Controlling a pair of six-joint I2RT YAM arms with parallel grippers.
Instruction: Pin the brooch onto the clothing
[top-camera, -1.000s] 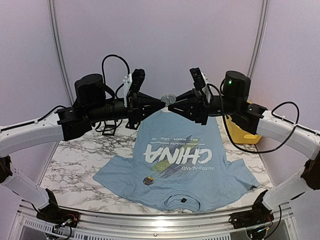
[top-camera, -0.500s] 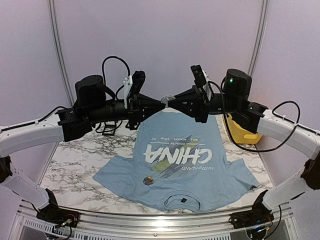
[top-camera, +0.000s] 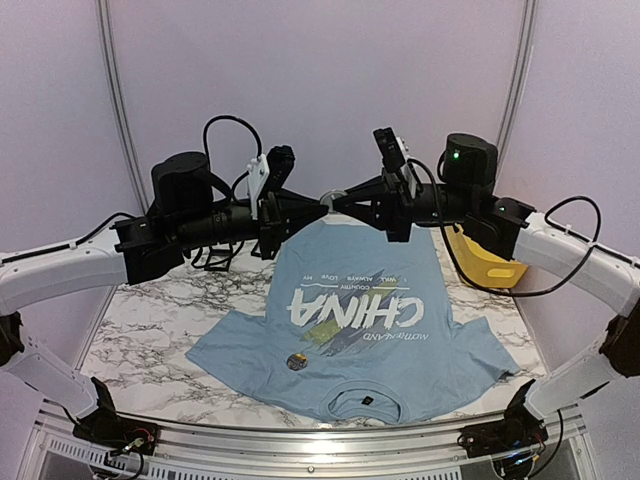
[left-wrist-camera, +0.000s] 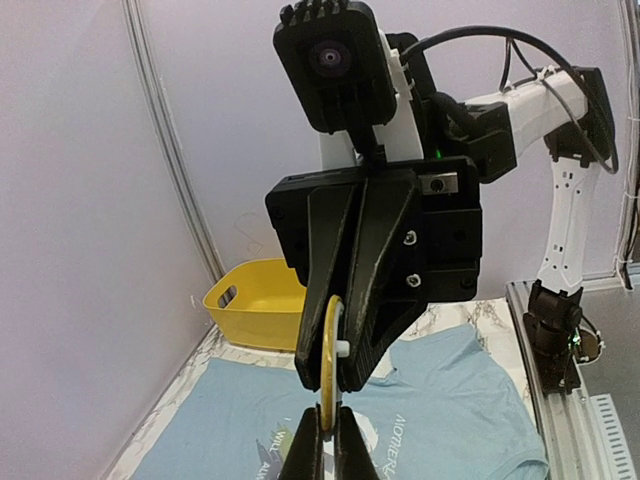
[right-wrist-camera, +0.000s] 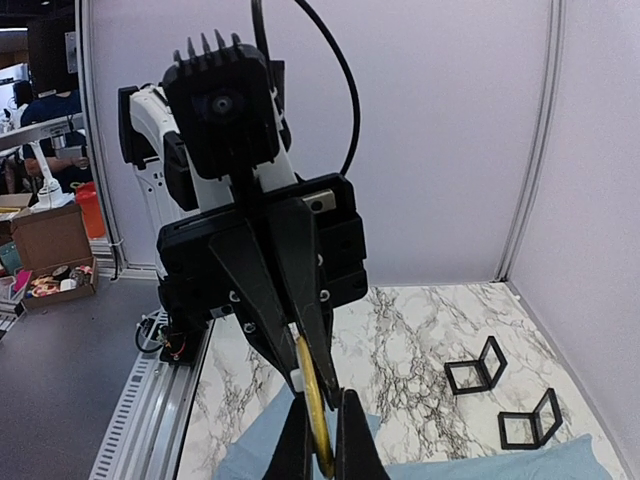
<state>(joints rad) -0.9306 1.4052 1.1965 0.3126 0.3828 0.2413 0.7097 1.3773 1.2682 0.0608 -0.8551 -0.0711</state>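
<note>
The light blue T-shirt (top-camera: 400, 370) with white "CHINA" lettering lies flat on the marble table. It also shows in the left wrist view (left-wrist-camera: 450, 410) and the right wrist view (right-wrist-camera: 500, 465). The brooch (top-camera: 333, 196), a thin round gold-rimmed disc, hangs in the air above the shirt's far hem. My left gripper (top-camera: 320, 204) and right gripper (top-camera: 346, 204) meet tip to tip there. Both are shut on the disc's opposite edges. The disc stands edge-on in the left wrist view (left-wrist-camera: 330, 340) and the right wrist view (right-wrist-camera: 313, 400).
A small round dark disc (top-camera: 296, 362) lies on the shirt near the left sleeve. A yellow bin (top-camera: 482, 258) stands at the back right, also seen from the left wrist (left-wrist-camera: 250, 300). Two black square frames (right-wrist-camera: 478, 365) stand on the marble at the table's left side.
Both grippers have moved only slightly. The brooch's face showed between them a second ago; now only its rim shows between the tips.
</note>
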